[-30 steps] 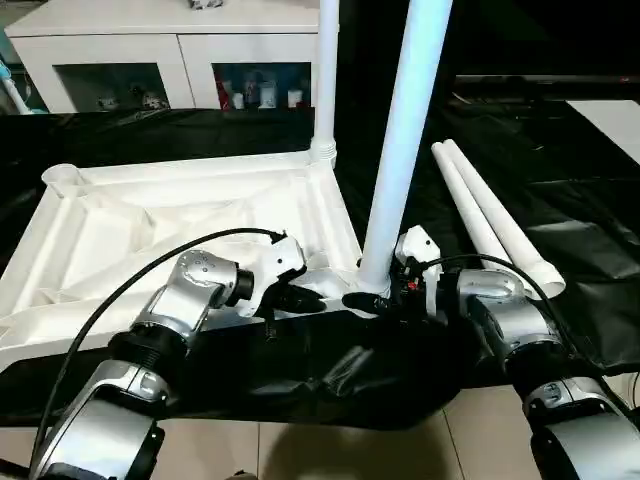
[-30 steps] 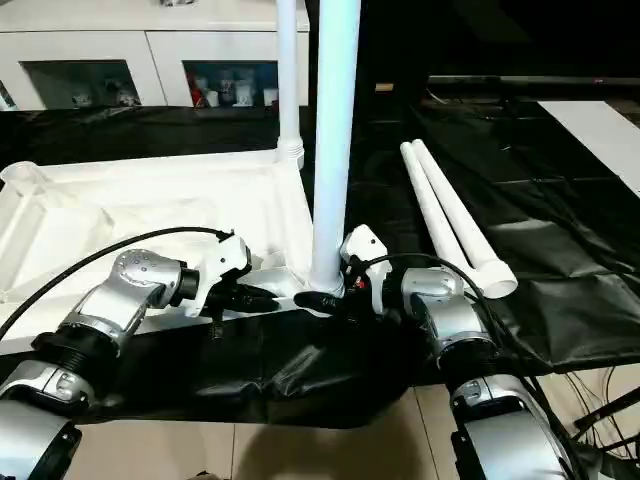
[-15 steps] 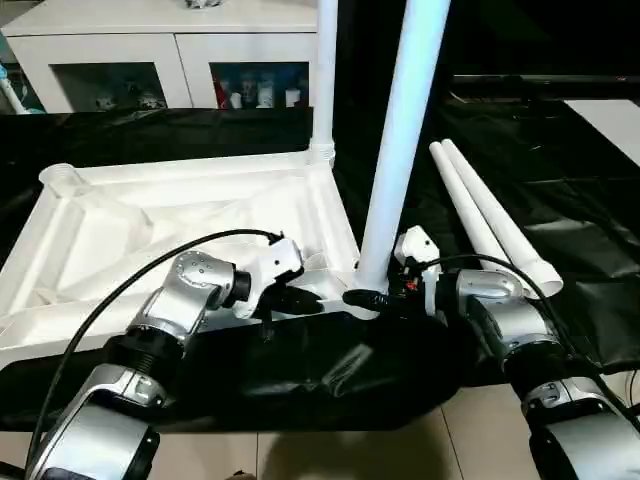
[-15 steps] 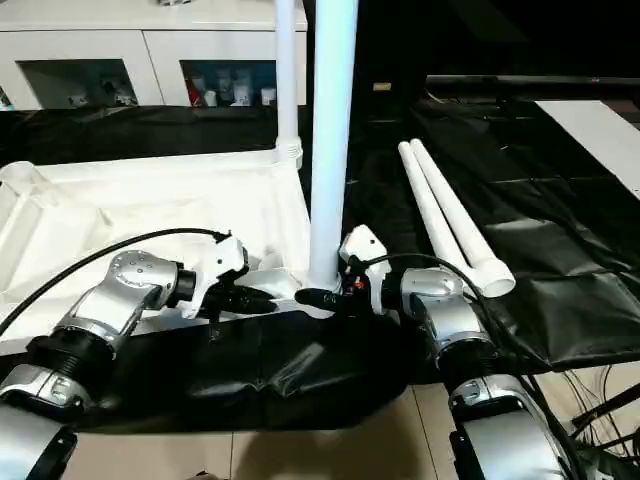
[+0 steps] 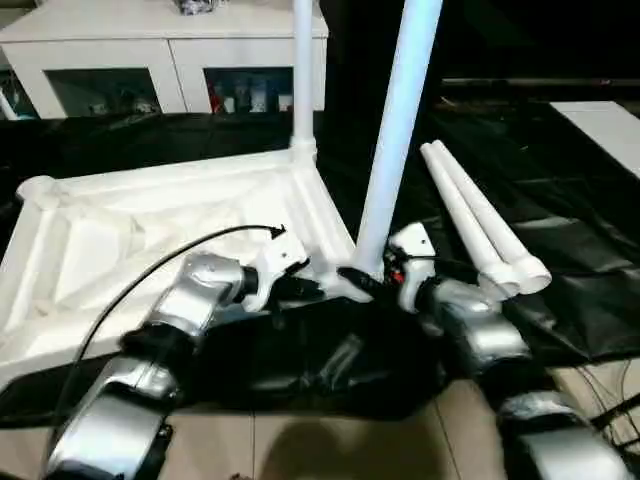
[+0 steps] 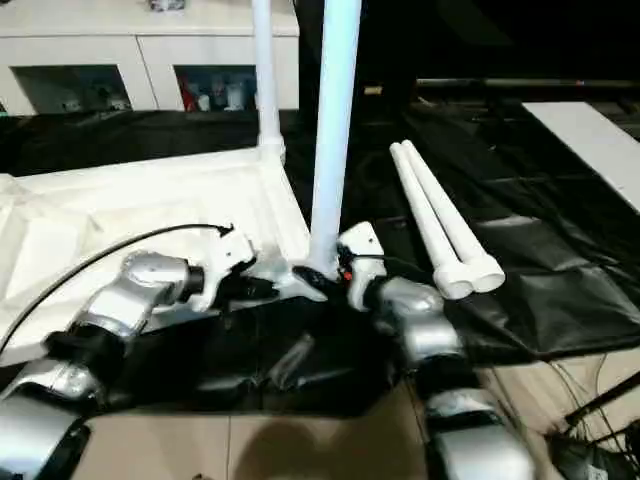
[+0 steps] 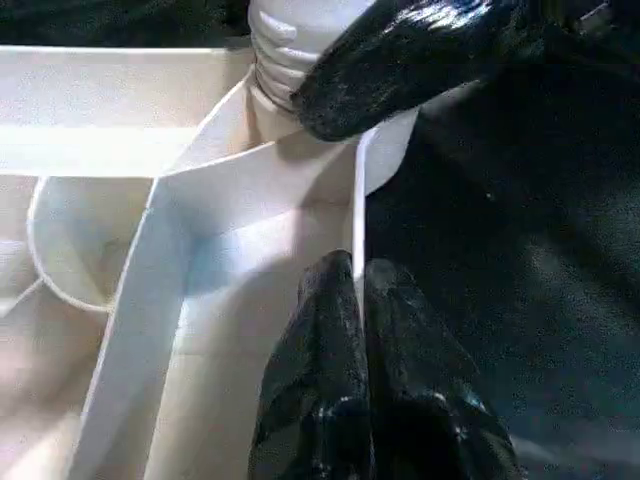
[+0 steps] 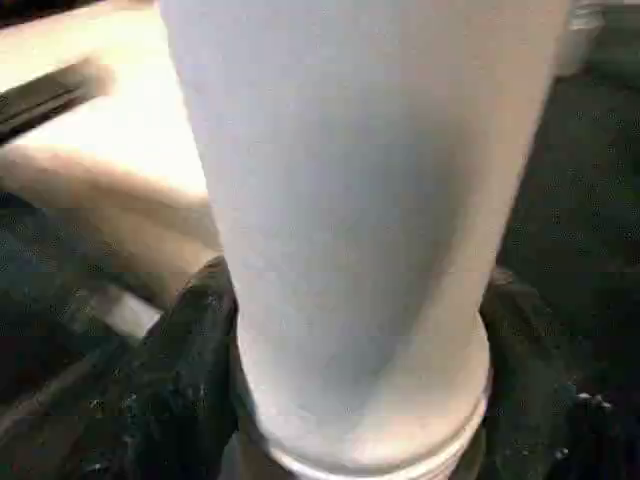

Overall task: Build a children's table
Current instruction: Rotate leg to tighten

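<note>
a white cabinet point(image 5: 170, 50) with glass doors stands at the back of the room, and in front of it a surface draped in crinkled black sheeting point(image 5: 560, 200) carries the work; pale floor tiles point(image 6: 300, 450) show below its near edge. the largest piece is the children's table top point(image 5: 150, 230), lying upside down on the robot's left side of the surface with its ribbed underside up and round corner sockets showing. one white leg point(image 5: 303, 70) stands upright in the far right corner socket, and a second leg point(image 5: 395, 140) stands at the near right corner, leaning slightly. two loose legs point(image 6: 440, 220) lie side by side on the sheeting to the right, just beside each other and apart from the top. the right pincer point(image 5: 362, 281) is clamped around the base of the near leg, its black fingers point(image 8: 190, 380) on either side of the tube. the left pincer point(image 7: 355, 290) is pinched closed on the thin near rim of the top, close beside that same corner. a black cable point(image 5: 160, 270) loops over the left forearm.
</note>
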`<state>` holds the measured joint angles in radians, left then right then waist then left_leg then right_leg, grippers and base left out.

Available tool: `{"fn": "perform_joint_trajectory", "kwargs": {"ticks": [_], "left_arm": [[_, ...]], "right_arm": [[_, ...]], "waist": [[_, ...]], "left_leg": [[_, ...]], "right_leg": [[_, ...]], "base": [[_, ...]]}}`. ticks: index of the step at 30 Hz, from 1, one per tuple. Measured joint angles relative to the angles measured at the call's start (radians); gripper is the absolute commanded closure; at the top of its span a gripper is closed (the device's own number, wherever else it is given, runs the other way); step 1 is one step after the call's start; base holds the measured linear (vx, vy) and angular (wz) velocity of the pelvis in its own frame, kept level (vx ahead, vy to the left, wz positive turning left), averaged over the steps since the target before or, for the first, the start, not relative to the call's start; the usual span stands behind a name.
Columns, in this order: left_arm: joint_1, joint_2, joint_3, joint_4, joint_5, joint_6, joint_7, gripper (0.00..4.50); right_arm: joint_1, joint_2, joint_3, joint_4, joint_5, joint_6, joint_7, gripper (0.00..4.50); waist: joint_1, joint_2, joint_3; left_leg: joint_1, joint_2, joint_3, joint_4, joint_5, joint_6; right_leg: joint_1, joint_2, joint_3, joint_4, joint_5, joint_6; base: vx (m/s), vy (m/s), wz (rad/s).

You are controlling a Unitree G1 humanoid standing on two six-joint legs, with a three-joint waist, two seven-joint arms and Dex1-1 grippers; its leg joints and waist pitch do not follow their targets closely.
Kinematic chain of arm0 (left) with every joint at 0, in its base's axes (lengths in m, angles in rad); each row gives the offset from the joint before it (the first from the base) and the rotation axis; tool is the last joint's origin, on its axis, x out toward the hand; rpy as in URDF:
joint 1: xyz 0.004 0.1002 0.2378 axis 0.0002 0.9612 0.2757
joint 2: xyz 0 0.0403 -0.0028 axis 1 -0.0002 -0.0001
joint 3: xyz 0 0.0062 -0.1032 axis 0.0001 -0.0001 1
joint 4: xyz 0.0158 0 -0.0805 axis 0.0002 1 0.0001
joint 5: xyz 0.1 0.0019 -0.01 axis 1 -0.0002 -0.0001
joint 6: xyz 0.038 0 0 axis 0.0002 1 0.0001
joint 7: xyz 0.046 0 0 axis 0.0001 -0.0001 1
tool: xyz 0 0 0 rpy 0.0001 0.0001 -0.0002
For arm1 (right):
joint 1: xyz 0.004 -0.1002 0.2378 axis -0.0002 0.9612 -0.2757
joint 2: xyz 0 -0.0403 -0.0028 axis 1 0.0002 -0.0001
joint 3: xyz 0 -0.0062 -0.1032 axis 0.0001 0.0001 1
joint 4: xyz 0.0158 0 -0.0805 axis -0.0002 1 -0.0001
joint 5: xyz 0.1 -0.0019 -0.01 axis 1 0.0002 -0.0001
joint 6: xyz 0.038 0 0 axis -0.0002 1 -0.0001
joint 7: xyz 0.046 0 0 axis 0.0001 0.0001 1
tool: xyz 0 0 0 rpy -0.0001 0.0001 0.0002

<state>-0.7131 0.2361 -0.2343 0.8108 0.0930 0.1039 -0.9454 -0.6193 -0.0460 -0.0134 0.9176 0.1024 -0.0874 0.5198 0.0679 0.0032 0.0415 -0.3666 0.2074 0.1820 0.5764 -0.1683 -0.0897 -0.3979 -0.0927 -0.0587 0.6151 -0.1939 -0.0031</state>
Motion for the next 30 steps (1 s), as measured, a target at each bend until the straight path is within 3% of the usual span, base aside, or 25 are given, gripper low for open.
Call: {"fn": "perform_joint_trajectory", "kwargs": {"ticks": [6,11,14,17,22,28,30], "left_arm": [[-0.053,-0.094,-0.001,0.088,0.029,0.004,0.178,4.50],[-0.063,-0.102,-0.002,0.107,0.037,-0.004,0.185,4.50],[-0.063,-0.099,-0.002,0.112,0.041,-0.018,0.182,4.50],[-0.065,-0.095,-0.003,0.122,0.041,-0.037,0.172,4.50],[-0.066,-0.090,-0.003,0.125,0.041,-0.054,0.150,4.50],[-0.059,-0.079,-0.011,0.114,0.039,-0.095,0.083,4.50],[-0.053,-0.064,-0.018,0.101,0.038,-0.114,0.046,4.50]], "right_arm": [[-0.087,0.101,-0.067,0.114,-0.001,-0.014,-0.408,1.78],[-0.095,0.133,-0.077,0.144,-0.014,-0.054,-0.500,1.78],[-0.101,0.136,-0.079,0.159,-0.019,-0.075,-0.503,1.78],[-0.101,0.132,-0.085,0.167,-0.019,-0.094,-0.481,1.08],[-0.096,0.110,-0.089,0.164,-0.009,-0.120,-0.422,0.68],[-0.065,0.029,-0.068,0.106,-0.022,-0.133,-0.326,0.24],[-0.036,-0.036,-0.034,0.033,-0.018,-0.102,-0.163,0.05]], "waist": [[-0.008,0.000,0.000],[-0.007,-0.004,-0.002],[-0.007,-0.004,-0.002],[-0.008,-0.004,-0.002],[-0.005,-0.003,-0.002],[0.019,-0.003,-0.002],[0.024,-0.002,-0.001]], "left_leg": [[0.000,-0.001,0.000,-0.002,0.000,-0.001],[-0.001,-0.002,0.000,-0.002,0.000,-0.001],[-0.001,-0.002,0.000,-0.002,0.000,-0.001],[-0.001,-0.002,0.000,-0.003,0.000,0.000],[-0.001,-0.002,0.000,-0.008,0.000,0.000],[-0.003,0.000,0.002,-0.013,0.001,0.000],[-0.005,0.000,0.002,-0.012,0.001,0.000]], "right_leg": [[0.001,0.000,0.001,-0.004,-0.002,0.003],[0.001,0.000,0.001,-0.004,-0.001,0.003],[0.001,0.000,0.001,-0.005,-0.001,0.003],[0.000,0.000,0.001,-0.005,-0.001,0.004],[-0.001,0.000,0.000,-0.004,-0.001,0.003],[-0.001,0.000,0.000,-0.003,0.002,0.001],[-0.001,0.000,0.000,-0.004,0.000,0.003]], "base": [[0.000,0.000,0.00],[0.000,0.000,0.00],[0.000,0.000,0.00],[0.000,0.000,0.00],[0.000,0.000,0.00],[0.000,0.000,0.00],[0.000,0.000,0.00]]}}
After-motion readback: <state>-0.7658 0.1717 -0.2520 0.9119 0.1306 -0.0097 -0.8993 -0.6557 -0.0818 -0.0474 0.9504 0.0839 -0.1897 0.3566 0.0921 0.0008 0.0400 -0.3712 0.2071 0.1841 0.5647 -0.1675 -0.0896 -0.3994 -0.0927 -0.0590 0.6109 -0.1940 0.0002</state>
